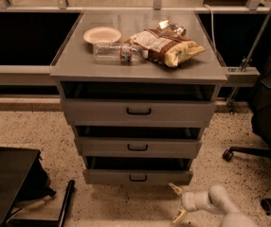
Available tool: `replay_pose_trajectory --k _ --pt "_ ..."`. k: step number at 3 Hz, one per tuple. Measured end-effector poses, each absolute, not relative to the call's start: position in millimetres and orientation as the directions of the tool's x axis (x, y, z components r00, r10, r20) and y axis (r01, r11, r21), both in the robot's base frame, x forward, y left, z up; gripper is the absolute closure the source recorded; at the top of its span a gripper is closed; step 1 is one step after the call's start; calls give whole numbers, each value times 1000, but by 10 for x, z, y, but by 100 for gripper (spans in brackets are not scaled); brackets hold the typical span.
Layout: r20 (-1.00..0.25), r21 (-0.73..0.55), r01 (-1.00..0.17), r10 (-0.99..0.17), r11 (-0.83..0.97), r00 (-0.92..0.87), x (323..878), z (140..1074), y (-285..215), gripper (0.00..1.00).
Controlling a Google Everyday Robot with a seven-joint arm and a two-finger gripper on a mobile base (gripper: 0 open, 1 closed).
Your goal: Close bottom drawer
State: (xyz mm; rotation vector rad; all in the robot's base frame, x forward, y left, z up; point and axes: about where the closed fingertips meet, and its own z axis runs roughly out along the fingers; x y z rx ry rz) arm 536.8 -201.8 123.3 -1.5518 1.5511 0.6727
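The bottom drawer (138,177) is the lowest of three in a grey metal cabinet (138,112). Its plain grey front with a small black handle (138,178) sits pushed in, with a dark slit above it, much like the middle drawer (138,147) and top drawer (138,111). My gripper (176,203) is low over the floor at the lower right, just in front of the drawer's right corner. Its two pale fingers are spread apart and hold nothing.
On the cabinet top lie a paper bowl (102,34), a plastic bottle (116,52) and chip bags (168,45). A black bag (12,183) sits on the floor at left. An office chair (268,126) stands at right. The floor is speckled.
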Motion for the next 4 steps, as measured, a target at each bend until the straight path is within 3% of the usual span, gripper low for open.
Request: replay_pose_trajectory --k 3,4 --pt "-802 -240 -964 -583 112 132 6191 1470 -1767 0" --pt "-802 -240 -964 -583 112 132 6191 1470 -1767 0"
